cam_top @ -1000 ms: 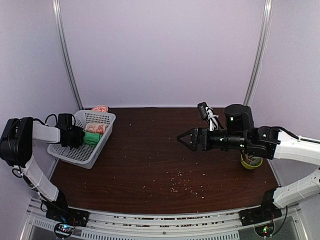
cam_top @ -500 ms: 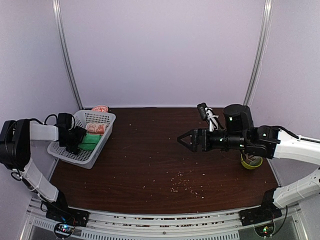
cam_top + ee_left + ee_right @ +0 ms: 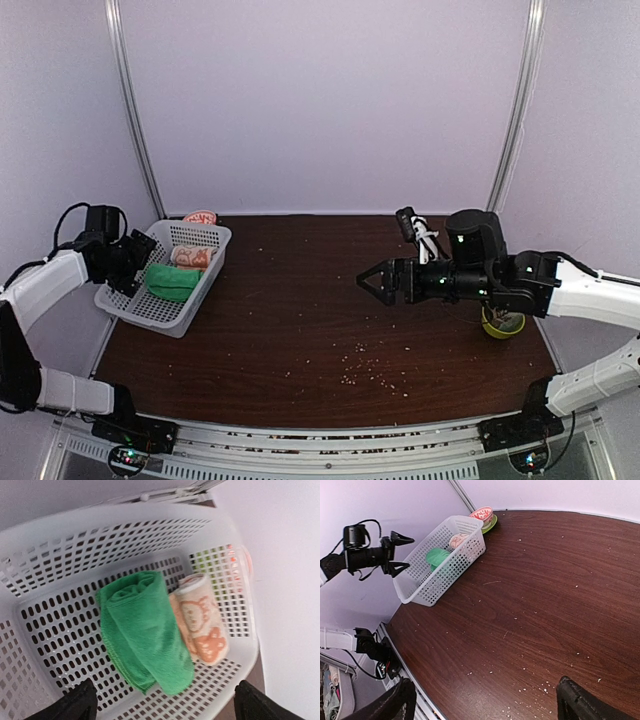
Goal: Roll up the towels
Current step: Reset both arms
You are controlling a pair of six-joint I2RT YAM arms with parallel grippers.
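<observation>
both towels look rolled already. the green towel [image 3: 145, 630] lies as a fat roll in the middle of the basket [image 3: 150, 312] at the far left of the table [image 3: 300, 330], and the printed towel [image 3: 201, 622] is a tighter roll touching it on the far side. the left gripper [image 3: 145, 264] hovers just at the basket's left rim, claw released, nothing in it. the right gripper [image 3: 366, 280] hangs over the table's right half, well apart from the basket, jaws spread and holding nothing. i see no other towel in any view, so i'd call the rolling done; at most the arms need to back off. crumbs [image 3: 365, 372] dot the near table.
</observation>
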